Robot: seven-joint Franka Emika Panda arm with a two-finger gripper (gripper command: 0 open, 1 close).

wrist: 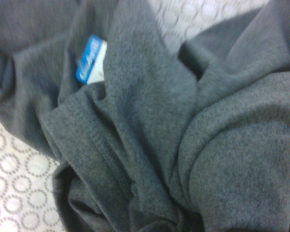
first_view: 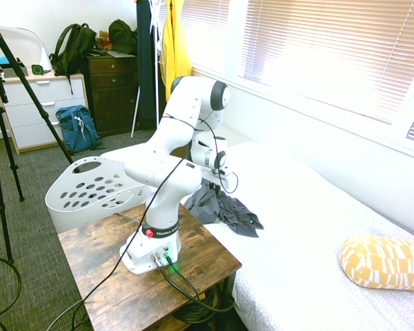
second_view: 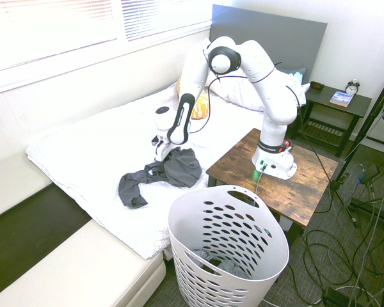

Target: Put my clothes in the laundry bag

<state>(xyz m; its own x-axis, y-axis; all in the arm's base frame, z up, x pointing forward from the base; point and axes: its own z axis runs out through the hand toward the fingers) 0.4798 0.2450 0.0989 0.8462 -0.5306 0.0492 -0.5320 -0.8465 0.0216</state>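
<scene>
A dark grey garment point(second_view: 173, 171) lies crumpled near the edge of the white bed point(second_view: 89, 147). One part of it is pulled up into a peak under my gripper point(second_view: 162, 153). The gripper point(first_view: 208, 181) is shut on that raised fold of the garment point(first_view: 224, 210). Up close in the wrist view, the grey cloth point(wrist: 183, 145) fills the picture and shows a blue label point(wrist: 89, 60). The laundry bag point(second_view: 227, 249), a white tub with oval holes, stands on the floor beside the bed with some cloth at its bottom. In the first exterior view the laundry bag point(first_view: 90, 189) sits behind the arm.
The arm's base stands on a wooden side table point(second_view: 301, 185) beside the bed, next to the laundry bag. A yellow patterned pillow point(first_view: 386, 262) lies at the bed's head. A blue backpack point(first_view: 77, 127) and a black backpack point(first_view: 72, 48) sit by the dressers.
</scene>
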